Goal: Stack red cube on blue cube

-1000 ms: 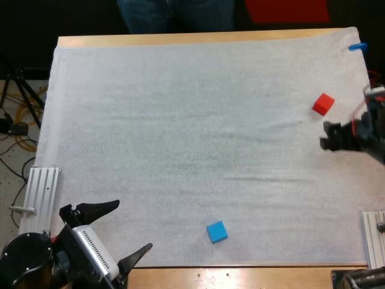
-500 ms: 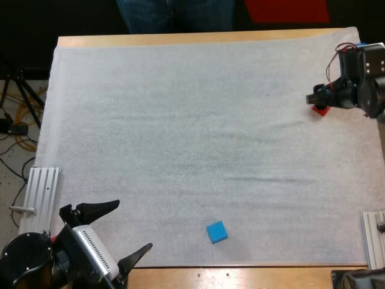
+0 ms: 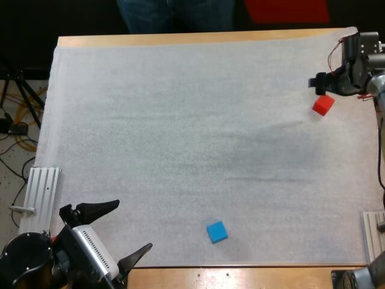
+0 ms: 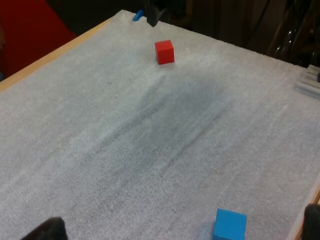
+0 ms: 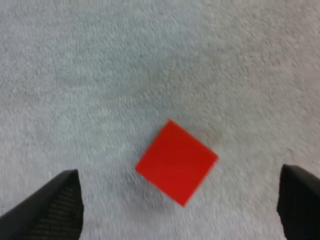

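- Red cube [image 3: 323,105] sits on the white mat [image 3: 180,120] near its far right corner, turned cornerwise to the mat's edges.
- My right claw [image 3: 320,84] hangs at that cube, just on its far side in the high view. Its two fingers [image 5: 55,207] stand wide apart, one on either side of the red cube [image 5: 176,162]. They touch neither the cube nor each other, so this claw is open and holds nothing.
- Blue cube [image 3: 217,232] lies on the mat close to the near edge, about midway along it and well apart from the red cube.
- My left claw [image 3: 123,232] is at the near left corner of the mat, its fingers spread and clear of everything. It is open and empty, with the blue cube off to its right along the near edge.
- From the left wrist view, the blue cube [image 4: 230,225] is close by and the red cube [image 4: 164,52] lies far off toward the opposite corner, with the right claw just beyond it.
- A person's legs [image 3: 174,15] stand beyond the far edge of the wooden tabletop [image 3: 180,39].
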You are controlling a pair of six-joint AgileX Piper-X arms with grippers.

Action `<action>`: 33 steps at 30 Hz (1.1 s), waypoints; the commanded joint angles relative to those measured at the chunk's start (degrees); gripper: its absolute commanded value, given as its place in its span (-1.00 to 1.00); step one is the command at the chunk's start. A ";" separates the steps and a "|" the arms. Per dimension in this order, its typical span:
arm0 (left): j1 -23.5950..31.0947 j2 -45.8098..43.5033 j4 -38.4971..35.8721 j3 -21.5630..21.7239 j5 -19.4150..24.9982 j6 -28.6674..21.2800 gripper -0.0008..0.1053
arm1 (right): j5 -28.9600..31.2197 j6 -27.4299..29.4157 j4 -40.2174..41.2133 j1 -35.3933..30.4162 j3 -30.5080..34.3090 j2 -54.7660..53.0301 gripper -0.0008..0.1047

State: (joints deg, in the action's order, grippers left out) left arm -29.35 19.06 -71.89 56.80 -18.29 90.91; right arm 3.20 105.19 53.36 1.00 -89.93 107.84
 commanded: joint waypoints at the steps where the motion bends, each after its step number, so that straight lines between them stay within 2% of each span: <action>1: -0.27 0.10 -0.06 0.41 -0.39 0.48 0.65 | -0.60 -0.75 -0.34 -0.17 -1.35 1.29 0.45; 16: -0.27 0.10 -0.06 0.41 0.60 0.48 0.65 | -0.90 -1.32 -0.49 -0.17 -2.94 11.09 0.44; 18: -0.27 0.10 -0.06 0.41 0.57 0.48 0.65 | -0.90 -1.64 -0.29 -0.17 -2.94 11.12 0.40; 21: -0.27 0.10 -0.06 0.41 0.57 0.48 0.65 | -0.90 -1.77 -0.33 -0.17 -2.94 11.12 0.09; 23: -0.27 0.10 -0.06 0.41 0.57 0.48 0.65 | -0.90 -1.77 0.15 -0.17 -2.94 11.12 -0.24; 26: -0.27 0.10 -0.06 0.41 0.57 0.48 0.65 | -0.90 -1.77 2.43 -0.17 -3.57 11.12 -0.47; 33: -0.27 0.10 -0.06 0.41 0.57 0.48 0.65 | -0.90 -1.77 8.71 -0.17 -6.78 9.10 -0.53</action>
State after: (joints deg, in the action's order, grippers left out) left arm -29.35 19.06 -71.89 56.80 -18.08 90.91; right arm 2.75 103.53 61.23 1.00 -95.93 118.33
